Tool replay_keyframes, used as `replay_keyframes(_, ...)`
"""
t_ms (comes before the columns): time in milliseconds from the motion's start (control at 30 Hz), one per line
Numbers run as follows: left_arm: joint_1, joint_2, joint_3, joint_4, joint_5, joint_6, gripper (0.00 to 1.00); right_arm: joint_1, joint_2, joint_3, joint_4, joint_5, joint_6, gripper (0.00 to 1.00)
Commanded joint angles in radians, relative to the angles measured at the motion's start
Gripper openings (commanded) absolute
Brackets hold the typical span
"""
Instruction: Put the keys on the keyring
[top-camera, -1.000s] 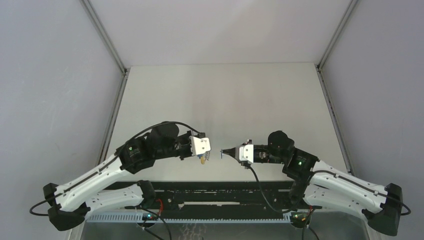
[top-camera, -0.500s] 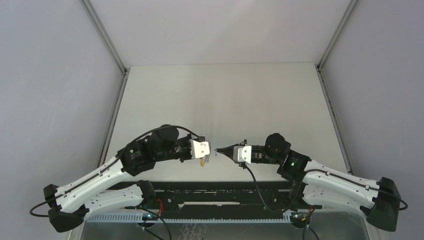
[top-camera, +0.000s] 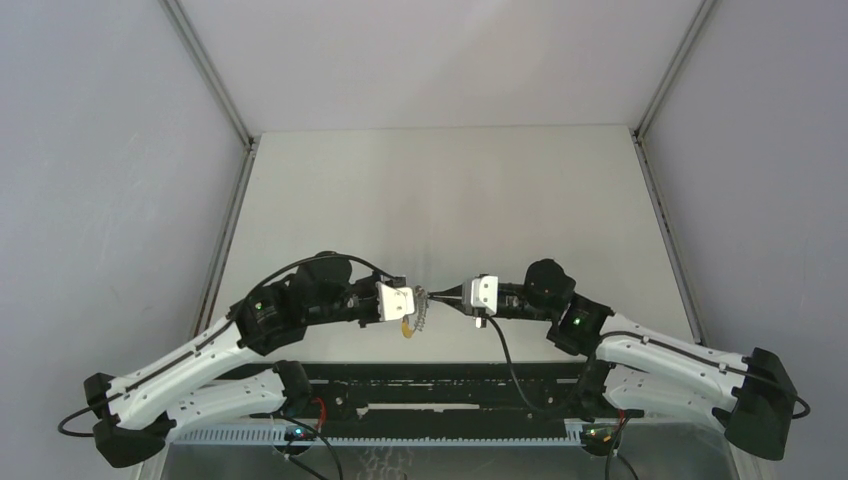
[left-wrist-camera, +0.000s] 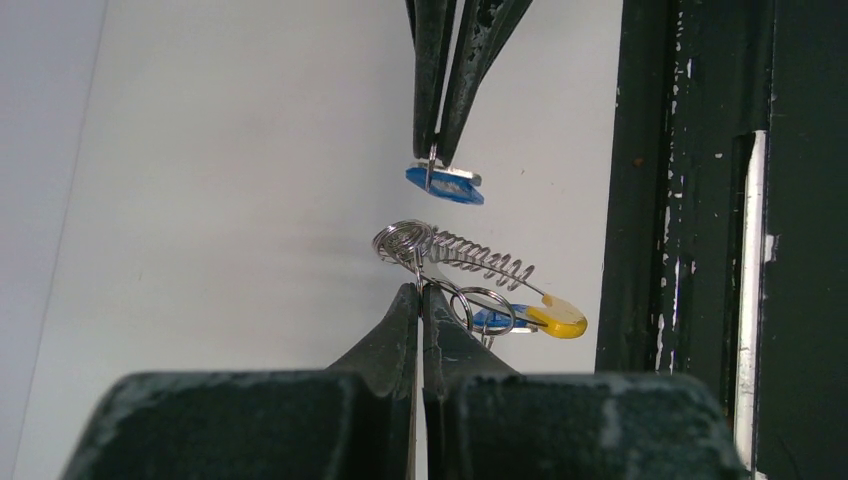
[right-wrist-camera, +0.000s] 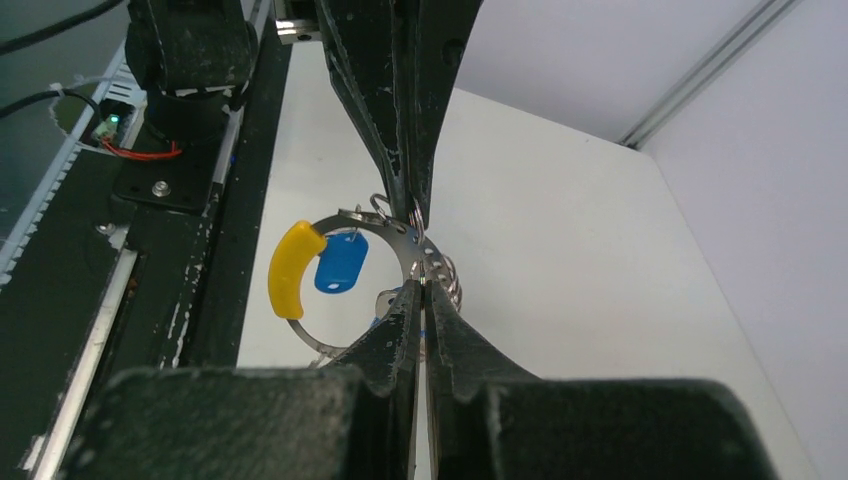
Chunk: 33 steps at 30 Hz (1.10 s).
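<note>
My left gripper is shut on the keyring, a silvery coiled loop with a yellow section. It holds the ring above the table's near edge. One blue key hangs on the ring. My right gripper is shut on a second blue key, held just off the ring's coiled end. In the right wrist view the right gripper meets the left gripper tip to tip at the keyring, with the hanging key inside the loop. In the top view the left gripper and the right gripper are close together.
The white table stretches away behind the grippers, with grey walls on both sides. A black mounting rail runs along the near edge just below the held ring, and it also shows in the left wrist view.
My right gripper has moved left with its key, closing the gap to the left gripper and the keyring. The left gripper has shifted slightly.
</note>
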Motion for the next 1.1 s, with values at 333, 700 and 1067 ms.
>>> replay_keyframes(333, -0.003, -0.004, -0.024, 0.060, 0.035, 0.023, 0.00, 0.036, 0.048, 0.112, -0.089, 0.018, -0.050, 0.00)
replay_keyframes(700, -0.004, 0.018, -0.021, 0.051, 0.032, 0.020, 0.00, 0.072, 0.051, 0.118, -0.097, 0.069, -0.117, 0.00)
replay_keyframes(1067, -0.004, 0.021, -0.021, 0.046, 0.040, 0.020, 0.00, 0.095, 0.046, 0.118, -0.099, 0.114, -0.136, 0.00)
